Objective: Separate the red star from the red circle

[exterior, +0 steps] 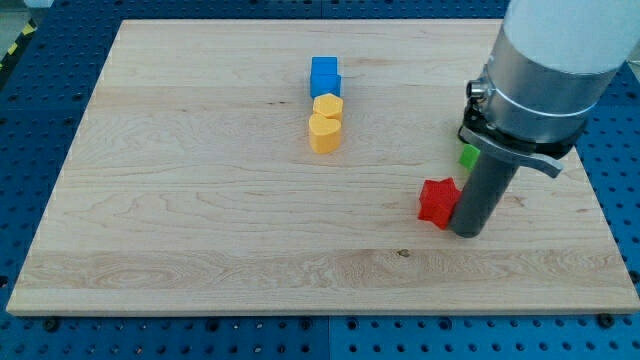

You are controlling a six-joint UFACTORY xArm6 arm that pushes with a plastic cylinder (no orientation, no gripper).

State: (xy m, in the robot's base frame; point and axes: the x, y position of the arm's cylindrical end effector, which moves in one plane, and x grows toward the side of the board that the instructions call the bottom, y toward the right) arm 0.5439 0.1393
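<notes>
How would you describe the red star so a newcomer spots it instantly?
Start at the wooden board and go to its right side, where the dark rod comes down to my tip. The red star sits right against the rod's left side. It is the only red block showing; the blue and yellow blocks lie far off toward the view's top centre.

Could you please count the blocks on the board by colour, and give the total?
Blue: 2, the two blue blocks.
Yellow: 2, the yellow hexagon block and the yellow heart.
Red: 1, the red star, touching my tip.
Green: 1, the green block, mostly hidden.
Total: 6 visible; no red circle shows.
</notes>
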